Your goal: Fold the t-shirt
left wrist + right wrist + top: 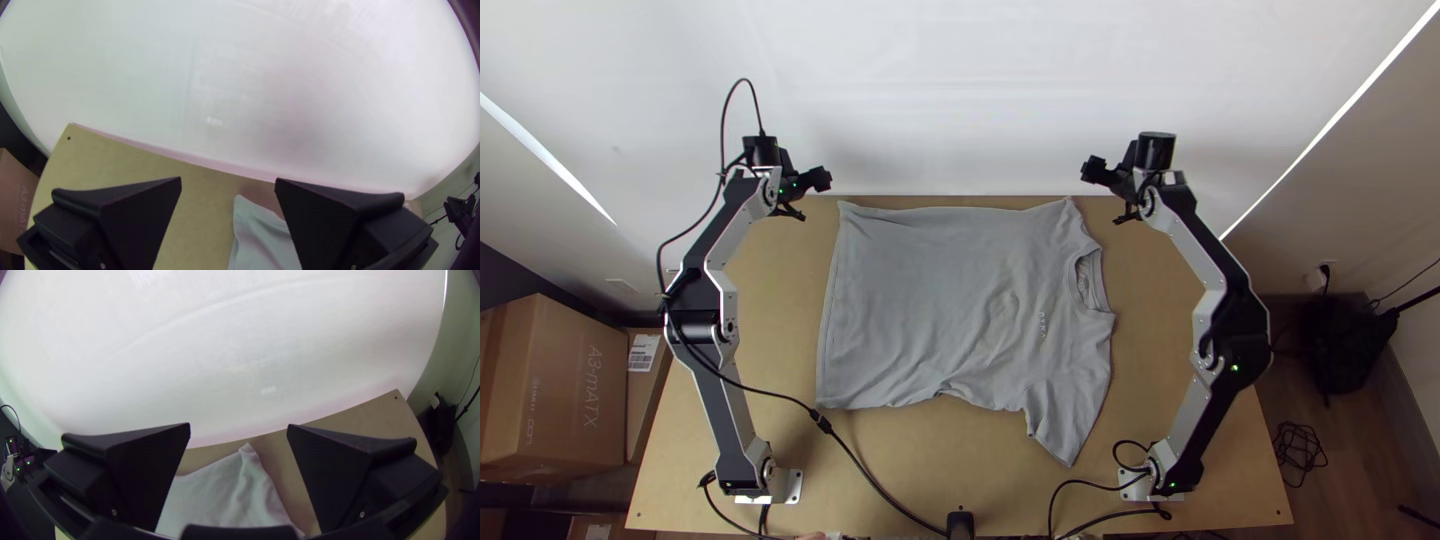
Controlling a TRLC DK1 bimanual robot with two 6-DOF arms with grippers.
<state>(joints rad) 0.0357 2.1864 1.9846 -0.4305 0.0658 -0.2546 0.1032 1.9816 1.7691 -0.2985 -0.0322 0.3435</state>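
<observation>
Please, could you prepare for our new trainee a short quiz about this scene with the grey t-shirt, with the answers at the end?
1. True or false: the left pincer is open and holds no cloth.
2. Choose one. The neck opening of the t-shirt is on the side nearest to:
A) the left arm
B) the right arm
C) the table's near edge
3. Fill in "spread" or "bunched": the t-shirt lies mostly ____ on the table.

Key: 1 true; 2 B; 3 spread.
</observation>
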